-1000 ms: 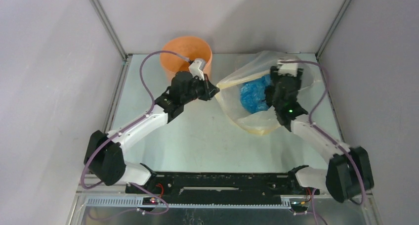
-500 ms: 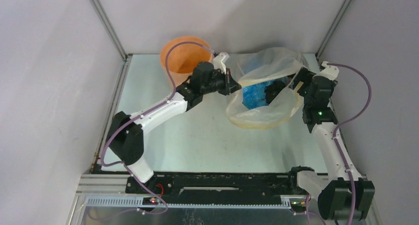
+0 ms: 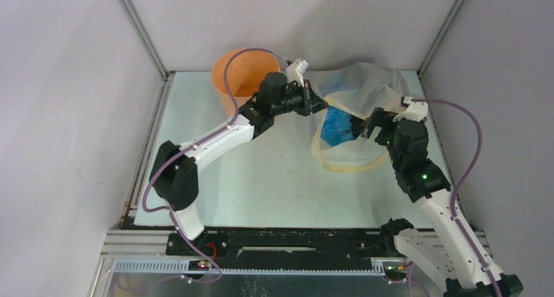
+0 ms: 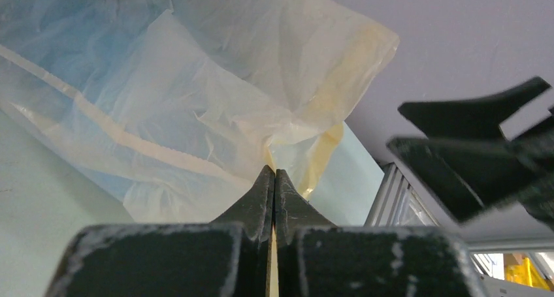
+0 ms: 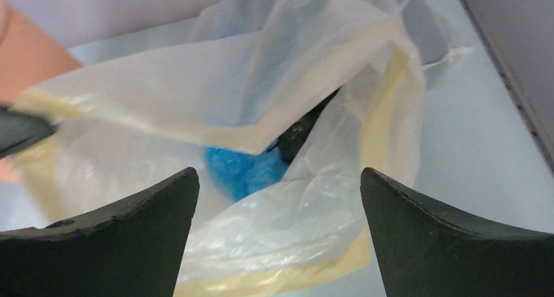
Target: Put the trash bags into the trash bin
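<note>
The light-blue trash bags (image 3: 338, 124) lie bunched inside a larger clear sack with pale yellow edges (image 3: 356, 88) at the back right of the table. They also show in the right wrist view (image 5: 245, 170). My left gripper (image 3: 320, 105) is shut on the sack's yellow-edged film (image 4: 307, 124), holding its mouth up. My right gripper (image 3: 367, 123) is open and empty at the sack's right side, facing the open mouth (image 5: 277, 174), and the blue bags lie ahead of it. The orange trash bin (image 3: 238, 72) stands upright at the back left, behind my left arm.
Grey walls and metal frame posts (image 3: 140, 32) close in the table at the back and sides. The orange bin (image 5: 26, 62) shows at the left edge of the right wrist view. My right gripper's fingers (image 4: 457, 147) show in the left wrist view.
My left gripper has carried the sack's edge to the right, away from the bin. My right arm has moved a little toward the front at the sack's right side, jaws open.
</note>
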Controlling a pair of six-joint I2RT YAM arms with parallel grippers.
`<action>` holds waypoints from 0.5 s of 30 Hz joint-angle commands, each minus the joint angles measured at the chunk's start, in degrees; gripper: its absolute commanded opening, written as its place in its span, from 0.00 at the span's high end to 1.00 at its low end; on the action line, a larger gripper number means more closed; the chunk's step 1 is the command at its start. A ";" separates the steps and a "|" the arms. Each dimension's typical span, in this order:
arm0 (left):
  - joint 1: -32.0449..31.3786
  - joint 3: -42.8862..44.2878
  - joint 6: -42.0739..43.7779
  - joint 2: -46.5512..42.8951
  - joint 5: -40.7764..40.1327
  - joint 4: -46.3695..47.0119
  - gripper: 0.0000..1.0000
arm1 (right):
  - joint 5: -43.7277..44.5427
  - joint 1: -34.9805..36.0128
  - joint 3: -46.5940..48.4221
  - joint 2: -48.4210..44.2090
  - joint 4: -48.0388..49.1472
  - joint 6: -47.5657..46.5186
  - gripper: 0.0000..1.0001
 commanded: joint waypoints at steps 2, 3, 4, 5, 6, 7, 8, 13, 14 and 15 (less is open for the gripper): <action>-0.23 3.84 -2.14 2.29 1.88 2.51 1.00 | 5.81 10.93 -0.02 -2.68 -4.67 -2.73 0.11; -0.23 4.05 -2.14 2.52 1.90 2.50 1.00 | 6.31 12.67 -0.14 -2.50 -4.86 -2.77 0.15; -0.25 4.22 -2.18 2.78 1.80 2.50 1.00 | 6.11 14.00 -0.53 -2.33 -4.59 -2.91 0.19; -0.25 4.31 -2.22 2.96 1.80 2.50 1.00 | 5.65 15.02 -1.29 -2.18 -3.87 -2.87 0.22; -0.23 4.49 -2.25 3.17 1.79 2.50 1.00 | 4.46 15.63 -2.15 -1.85 -2.72 -3.03 0.27; -0.27 4.65 -2.30 3.29 1.77 2.41 1.00 | 2.73 15.86 -3.18 -1.46 -1.19 -3.25 0.33; -0.25 4.82 -2.31 3.45 1.64 2.34 1.00 | 1.10 15.97 -4.04 -0.78 0.09 -3.17 0.38; 0.16 5.74 -2.38 3.74 0.40 1.41 1.00 | -5.20 16.08 -5.54 6.90 6.51 -3.64 0.73; 0.38 6.04 -2.54 3.74 0.04 1.09 1.00 | -5.41 16.07 -5.52 8.66 8.37 -3.73 0.77; 0.58 6.54 -2.72 3.86 -0.57 0.64 1.00 | -5.16 16.00 -5.54 10.27 9.93 -3.89 0.79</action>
